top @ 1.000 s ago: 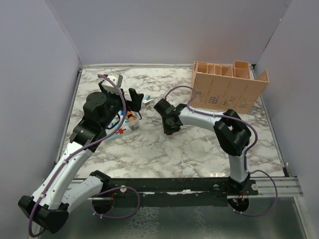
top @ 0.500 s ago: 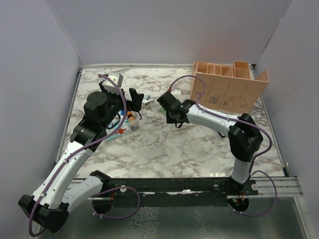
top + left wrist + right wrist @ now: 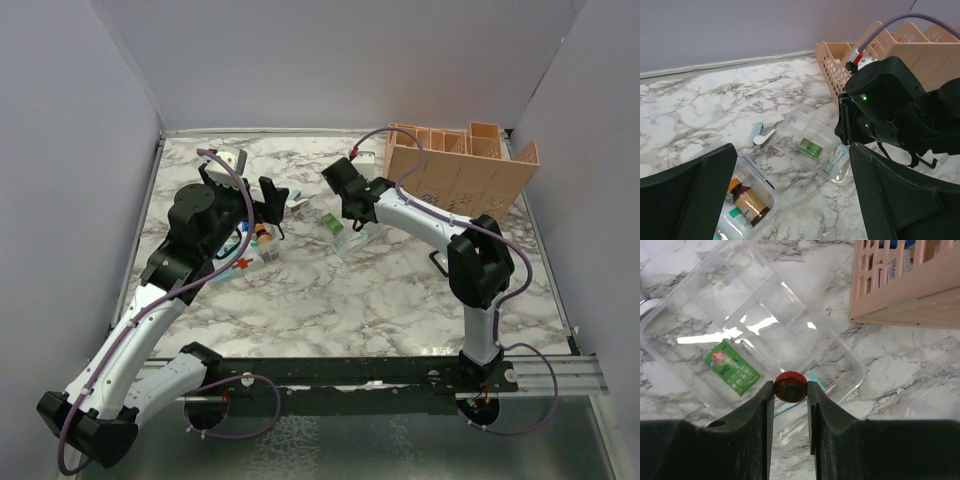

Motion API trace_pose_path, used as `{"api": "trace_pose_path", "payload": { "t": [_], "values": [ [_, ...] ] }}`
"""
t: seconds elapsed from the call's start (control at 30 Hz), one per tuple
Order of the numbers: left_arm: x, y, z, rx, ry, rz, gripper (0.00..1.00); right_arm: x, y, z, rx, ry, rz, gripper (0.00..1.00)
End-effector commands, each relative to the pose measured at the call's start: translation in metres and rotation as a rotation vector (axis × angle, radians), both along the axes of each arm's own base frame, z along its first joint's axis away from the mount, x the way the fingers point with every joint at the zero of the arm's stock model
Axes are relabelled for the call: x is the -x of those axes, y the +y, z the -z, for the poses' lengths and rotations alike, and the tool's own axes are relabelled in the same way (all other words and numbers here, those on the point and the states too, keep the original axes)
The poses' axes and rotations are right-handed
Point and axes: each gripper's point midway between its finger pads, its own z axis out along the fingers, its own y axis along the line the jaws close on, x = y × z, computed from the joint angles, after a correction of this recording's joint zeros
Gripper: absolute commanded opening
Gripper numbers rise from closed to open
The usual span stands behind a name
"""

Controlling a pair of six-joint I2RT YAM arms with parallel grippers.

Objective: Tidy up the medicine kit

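Right gripper [image 3: 790, 390] clamped on a small red round piece [image 3: 790, 385], held over the clear divided tray [image 3: 765, 325] at frame centre. Probably lining up a compartment beside the green packet [image 3: 732, 371]. Left gripper [image 3: 272, 203] spread wide, empty, poised above the medicine kit [image 3: 760, 182] at lower left, brown bottle [image 3: 749, 204] inside. Likely keeping clear.

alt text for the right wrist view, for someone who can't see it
The right tool pinches a small red round object over a clear divided tray that holds a green packet. The tray lies on a marble table, with a peach slotted organizer at the upper right.
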Motion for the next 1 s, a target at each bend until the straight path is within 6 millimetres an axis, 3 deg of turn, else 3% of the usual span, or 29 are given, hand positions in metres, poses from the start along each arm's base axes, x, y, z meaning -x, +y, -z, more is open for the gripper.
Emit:
{"api": "trace_pose_path", "payload": {
  "t": [0.0,0.2,0.43,0.97],
  "values": [
    [0.002,0.000,-0.012,0.026,-0.027,-0.002,0.99,-0.024,-0.009,0.007,-0.009,-0.016,0.049,0.26],
    [0.002,0.000,-0.010,0.024,-0.020,-0.002,0.99,-0.039,-0.020,0.026,-0.029,0.030,0.078,0.26],
    [0.002,0.001,-0.009,0.021,-0.019,-0.005,0.99,-0.048,-0.015,0.039,-0.031,0.048,0.068,0.26],
    [0.003,0.001,-0.008,0.017,-0.017,-0.006,0.99,-0.048,-0.024,0.055,-0.005,0.093,0.092,0.26]
  ]
}}
